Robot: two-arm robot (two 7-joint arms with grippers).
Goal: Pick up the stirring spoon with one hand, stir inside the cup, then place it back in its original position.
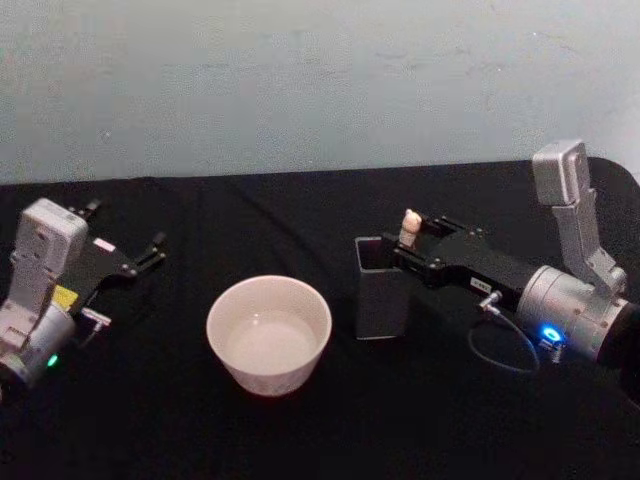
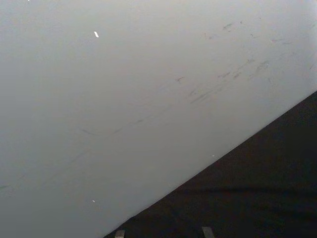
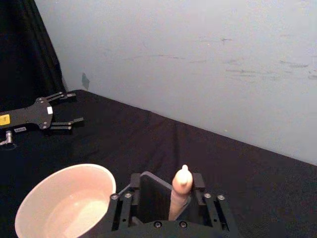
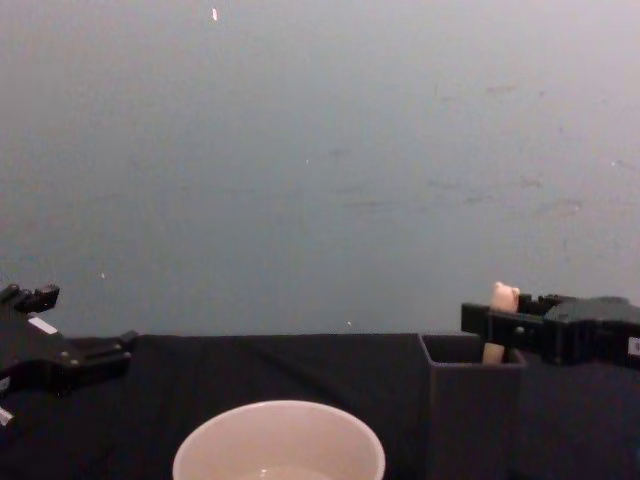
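While the beige handle and small knob of the slim stirring spoon (image 1: 409, 228) stand up out of the dark grey square holder (image 1: 381, 291), its metal bowl and dark neck are hidden inside. Reaching in from the black tabletop's (image 1: 300, 420) right edge, the black right gripper (image 1: 413, 250) on its silver-grey arm opens to release the handle at the holder's rim; the right wrist view shows the fingers (image 3: 198, 182) flanking it. Nearer the front edge sits the wide white round cup (image 1: 268, 334). Parked toward the left edge, the left gripper (image 1: 122, 229) rests with prongs spread.
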